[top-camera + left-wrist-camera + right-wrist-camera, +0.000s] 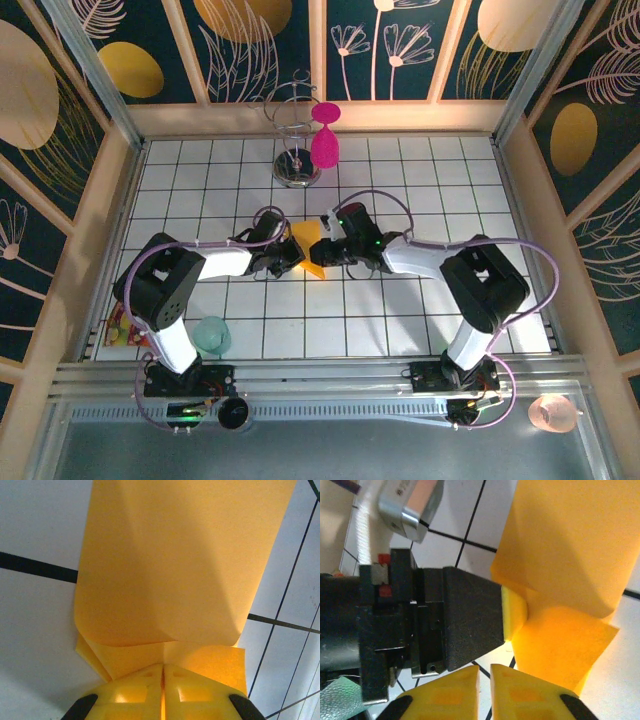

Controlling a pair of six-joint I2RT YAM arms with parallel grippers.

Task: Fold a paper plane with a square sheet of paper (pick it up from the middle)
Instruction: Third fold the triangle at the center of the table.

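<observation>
The left pincer (pixel 163 672) is clenched on the square sheet of paper (pixel 170 570); the right pincer (pixel 485 672) is not. A teal cup (pixel 211 333) sits on the bench (pixel 400 320).

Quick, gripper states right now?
Left gripper: closed on the square sheet of paper.
Right gripper: slightly open; not pinching the sheet.

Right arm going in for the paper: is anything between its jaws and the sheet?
Nothing loose. But the left gripper, shut on the square sheet of paper, sits directly ahead of the right gripper; the sheet's lower flap lies free beside the right jaws.
</observation>
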